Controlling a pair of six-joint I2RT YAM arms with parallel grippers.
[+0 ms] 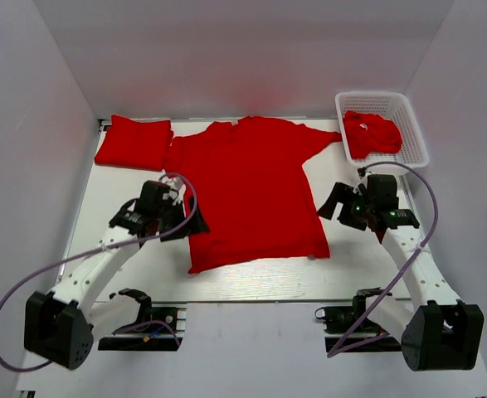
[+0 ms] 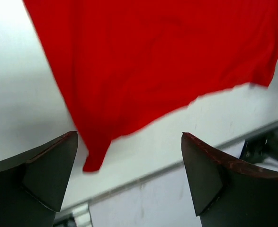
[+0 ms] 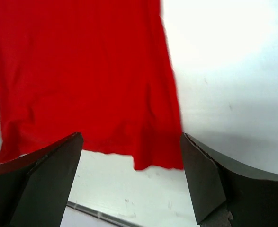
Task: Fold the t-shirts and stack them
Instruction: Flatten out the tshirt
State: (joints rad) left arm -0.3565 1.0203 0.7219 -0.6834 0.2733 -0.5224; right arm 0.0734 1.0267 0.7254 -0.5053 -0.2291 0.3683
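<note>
I am holding my left hand (image 1: 181,212) and right hand (image 1: 336,204) wide apart and empty, one beside each side of the t-shirt (image 1: 247,191), which is lying flat on the bench (image 1: 251,286). Folding is just starting, I judge, and next I am needing a grip on its hem corners.

red spread t-shirt (image 1: 251,191): flat, centre | folded t-shirt (image 1: 133,143): far-left | crumpled t-shirt (image 1: 372,134): in basket (image 1: 416,124)

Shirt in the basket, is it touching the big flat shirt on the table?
Apart. The top view shows the crumpled shirt inside the basket, whose white wall stands between it and the flat shirt.
</note>
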